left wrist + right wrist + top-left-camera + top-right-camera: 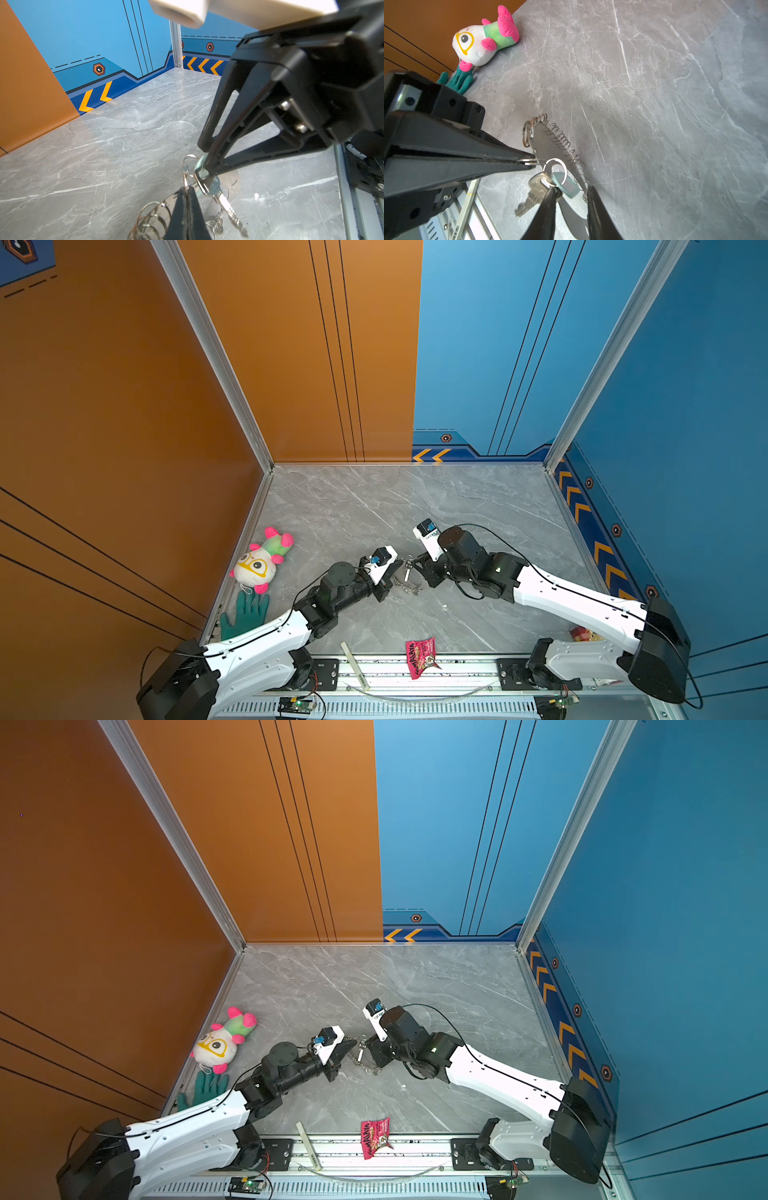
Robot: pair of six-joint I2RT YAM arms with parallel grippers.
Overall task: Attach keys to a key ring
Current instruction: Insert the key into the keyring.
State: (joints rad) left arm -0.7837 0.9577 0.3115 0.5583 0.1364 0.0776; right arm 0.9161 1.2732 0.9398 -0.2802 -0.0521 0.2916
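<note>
Top view: L gripper (pixel 400 563) & R gripper (pixel 413 566) meet tip-to-tip above key ring (pixel 409 587), mid-table, well apart from plush toy (pixel 263 562). L wrist: R jaws look to pinch tag (pixel 200 164) so key (pixel 224 202) hangs free, prob. for threading. R wrist: L jaws pressed together on one split ring (pixel 529 162), prob. steadying it.

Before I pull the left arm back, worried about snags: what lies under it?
In both top views, a green glove lies beside the plush toy; its cuff disappears beneath the arm's white link. Anything else the arm covers cannot be seen.
</note>
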